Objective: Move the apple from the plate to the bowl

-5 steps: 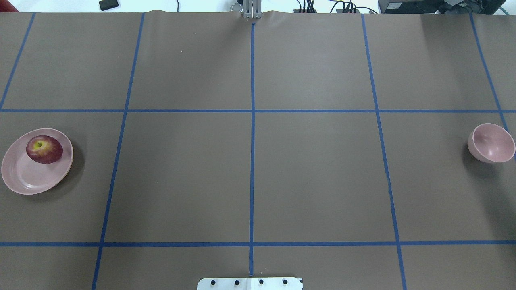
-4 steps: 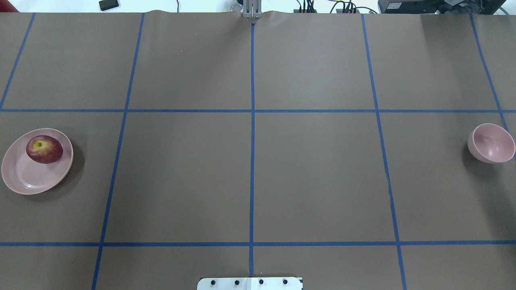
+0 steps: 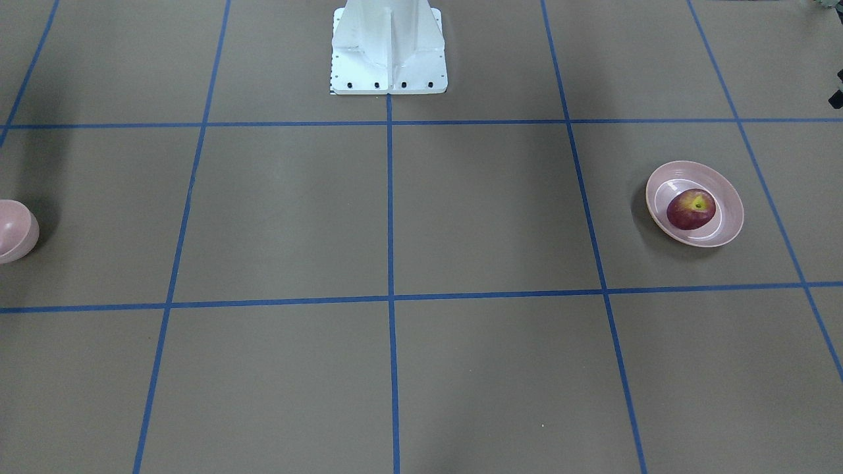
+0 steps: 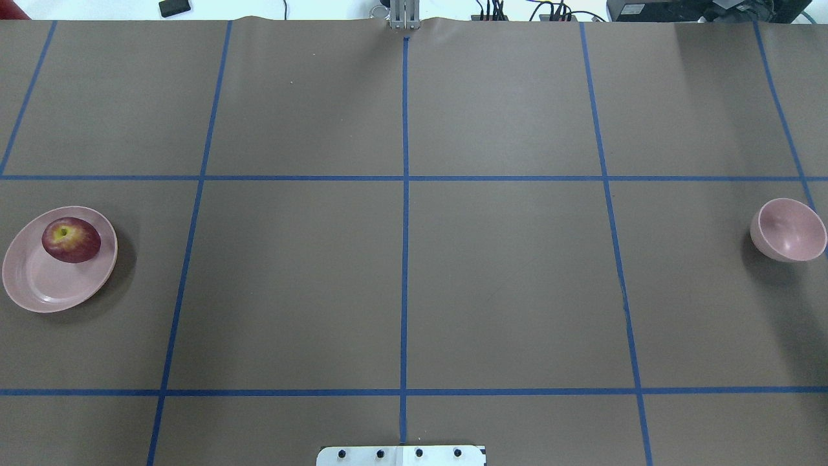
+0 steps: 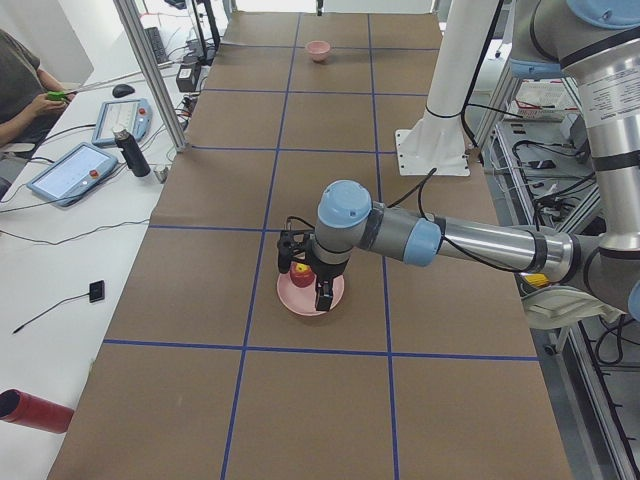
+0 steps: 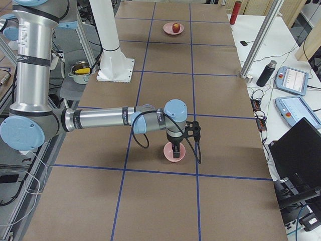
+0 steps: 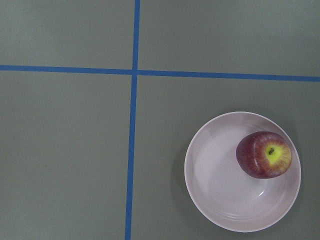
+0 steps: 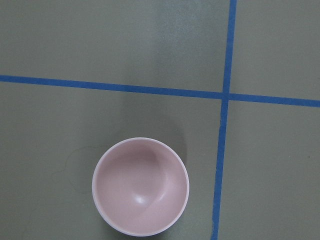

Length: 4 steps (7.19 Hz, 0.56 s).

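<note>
The dark red apple (image 4: 71,240) lies on the far side of the pale pink plate (image 4: 39,291) at the table's left end; it also shows in the left wrist view (image 7: 263,155) and the front view (image 3: 690,209). The small pink bowl (image 4: 789,230) stands empty at the right end, also in the right wrist view (image 8: 140,187). In the exterior left view my left gripper (image 5: 305,282) hangs over the plate (image 5: 300,303) and apple. In the exterior right view my right gripper (image 6: 176,146) hangs over the bowl (image 6: 175,154). I cannot tell whether either is open or shut.
The brown table cover is crossed by blue tape lines (image 4: 404,194). The white robot base (image 3: 388,46) stands at the middle of the near edge. Tablets, a bottle and cables lie on a side bench (image 6: 291,80) beyond the table's far edge.
</note>
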{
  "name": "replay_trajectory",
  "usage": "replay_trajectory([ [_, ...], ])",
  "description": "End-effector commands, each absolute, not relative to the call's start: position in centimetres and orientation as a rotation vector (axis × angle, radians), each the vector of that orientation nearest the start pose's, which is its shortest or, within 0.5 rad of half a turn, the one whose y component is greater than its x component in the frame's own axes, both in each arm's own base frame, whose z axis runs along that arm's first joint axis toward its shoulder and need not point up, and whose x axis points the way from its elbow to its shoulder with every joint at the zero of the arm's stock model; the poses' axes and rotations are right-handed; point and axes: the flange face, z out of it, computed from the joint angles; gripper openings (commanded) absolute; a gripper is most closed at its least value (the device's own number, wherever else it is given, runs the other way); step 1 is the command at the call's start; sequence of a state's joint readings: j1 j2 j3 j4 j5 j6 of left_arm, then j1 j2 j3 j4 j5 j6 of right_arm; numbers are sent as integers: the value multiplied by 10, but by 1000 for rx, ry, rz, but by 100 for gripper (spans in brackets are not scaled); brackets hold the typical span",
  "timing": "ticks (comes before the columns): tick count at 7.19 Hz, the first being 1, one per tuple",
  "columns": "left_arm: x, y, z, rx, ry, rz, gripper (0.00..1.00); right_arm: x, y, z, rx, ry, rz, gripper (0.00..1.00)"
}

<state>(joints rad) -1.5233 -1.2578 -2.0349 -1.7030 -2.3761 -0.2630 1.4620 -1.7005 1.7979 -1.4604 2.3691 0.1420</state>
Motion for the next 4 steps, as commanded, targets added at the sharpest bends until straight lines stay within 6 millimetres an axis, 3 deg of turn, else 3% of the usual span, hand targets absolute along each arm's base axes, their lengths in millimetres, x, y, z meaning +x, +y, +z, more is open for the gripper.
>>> replay_trajectory([
  [1,-44,-374,547,139,831,-90,98,13,-448,598,82,-822,-47,100],
  [2,-43,-375,548,138,830,-88,98,10,-440,606,57,-863,-43,100],
  [4,-43,-375,547,139,831,-85,98,2,-445,618,167,-880,-109,100],
])
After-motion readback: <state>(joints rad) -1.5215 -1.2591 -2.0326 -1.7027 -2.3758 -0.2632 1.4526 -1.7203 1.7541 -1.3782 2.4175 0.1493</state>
